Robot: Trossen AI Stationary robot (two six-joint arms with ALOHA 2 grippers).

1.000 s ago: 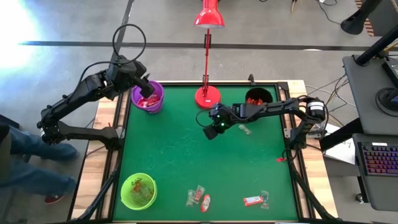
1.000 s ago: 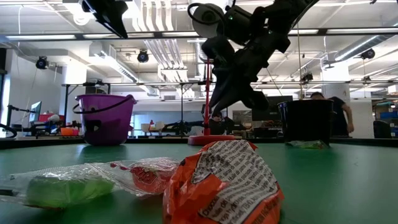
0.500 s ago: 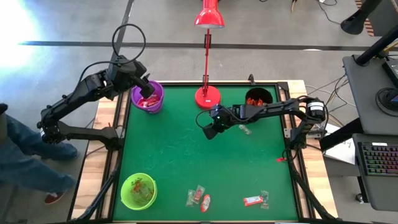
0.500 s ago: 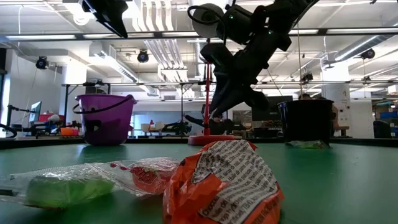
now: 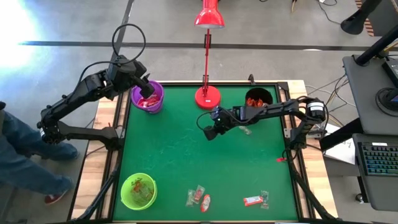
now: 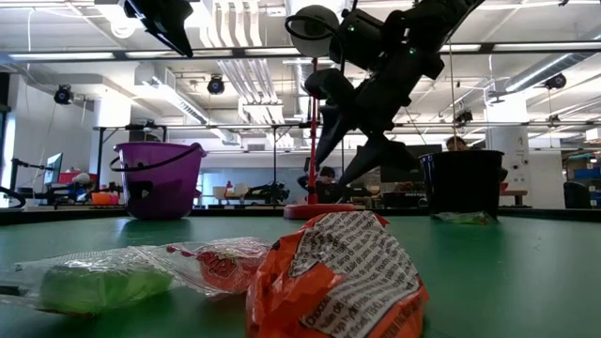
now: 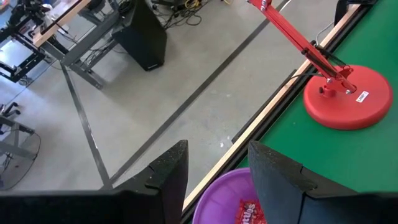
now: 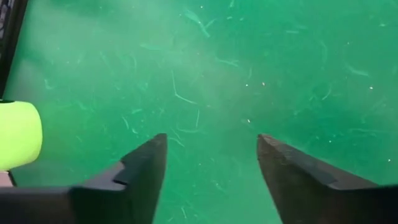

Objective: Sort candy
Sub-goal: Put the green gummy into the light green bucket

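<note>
Several wrapped candies (image 5: 198,198) lie near the table's near edge, with a red one (image 5: 254,200) to their right. They fill the low view's foreground (image 6: 338,282). One clear-wrapped candy (image 5: 244,129) lies on the mat beside my right arm. My right gripper (image 5: 207,133) hangs above the bare mat near the table's middle, fingers wide open with nothing between them (image 8: 211,155). My left gripper (image 5: 149,92) hovers open over the purple bucket (image 5: 148,99), which holds red candy (image 7: 249,211).
A black cup (image 5: 257,98) with red candy stands at the far right. A green cup (image 5: 138,190) stands at the near left. The red lamp base (image 5: 208,97) sits at the far middle, just beyond my right gripper. Bare green mat (image 5: 180,155) spans the centre.
My right gripper has opened its fingers wide while staying over the same spot above the mat, with a slight roll of the wrist. Nothing is seen leaving it.
</note>
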